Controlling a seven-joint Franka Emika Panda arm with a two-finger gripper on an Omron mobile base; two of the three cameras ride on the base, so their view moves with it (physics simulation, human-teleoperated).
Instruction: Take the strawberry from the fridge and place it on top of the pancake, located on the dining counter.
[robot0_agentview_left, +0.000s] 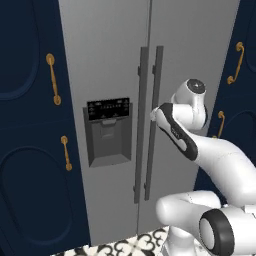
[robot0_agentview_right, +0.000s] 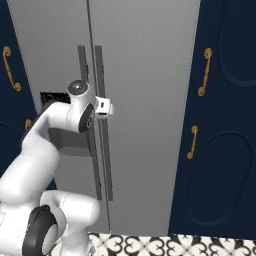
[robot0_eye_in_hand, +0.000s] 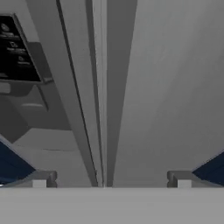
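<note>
Silver-grey fridge (robot0_agentview_left: 120, 60), both doors closed, so the strawberry is presumably inside, unseen. Gripper (robot0_eye_in_hand: 111, 181) spread wide, empty, squared up to the two dark bar handles (robot0_eye_in_hand: 94, 109) at the door seam, likely lining up to grab one and pull.

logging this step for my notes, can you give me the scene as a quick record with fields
fridge: both doors shut, nothing inside visible
handles: two dark vertical bars side by side at the door seam
dispenser: black-panelled, on the left door
hand: open, facing the handles, seam lined up between the fingertips, nothing held
cabinets: navy with brass handles, on both sides of the fridge
floor: black and white patterned tile
task progress: fridge not yet opened
</note>
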